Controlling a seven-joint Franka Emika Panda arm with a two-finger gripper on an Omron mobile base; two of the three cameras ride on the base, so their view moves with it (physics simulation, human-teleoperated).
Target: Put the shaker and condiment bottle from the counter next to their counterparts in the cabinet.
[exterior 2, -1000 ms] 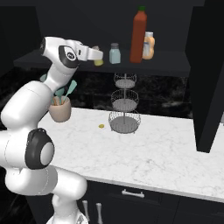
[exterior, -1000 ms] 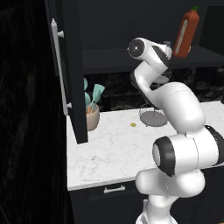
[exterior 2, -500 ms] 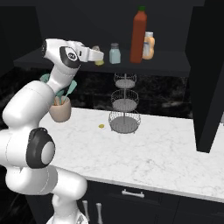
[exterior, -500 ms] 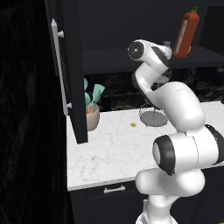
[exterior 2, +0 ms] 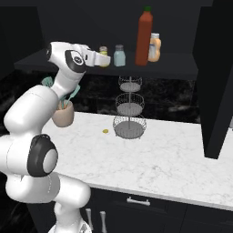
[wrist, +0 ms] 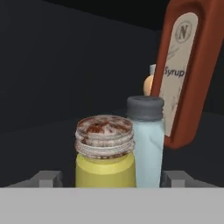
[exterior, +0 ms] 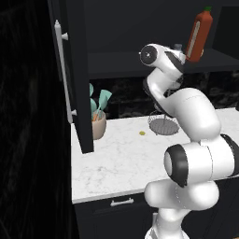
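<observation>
Yellow shaker (wrist: 105, 157) stands low centre on the cabinet shelf (exterior 2: 173, 68), just beside the blue-grey shaker (wrist: 146, 144). Gripper (exterior 2: 103, 58) fingers (wrist: 46, 178) stand spread either side, apparently gripping nothing. Placement looks complete; next, withdraw straight back without tipping either shaker.

This is a kitchen. A white marble counter (exterior 2: 173, 159) with grey veins sits over dark drawers with silver handles (exterior 2: 138, 201). Above it hangs a black wall cabinet (exterior: 74, 79) with its door open. Bottles and shakers stand on the cabinet shelf (exterior 2: 150, 68). On the counter near the back wall are a pot of cooking tools (exterior: 98, 122) and a wire basket stand (exterior 2: 129, 109).
</observation>
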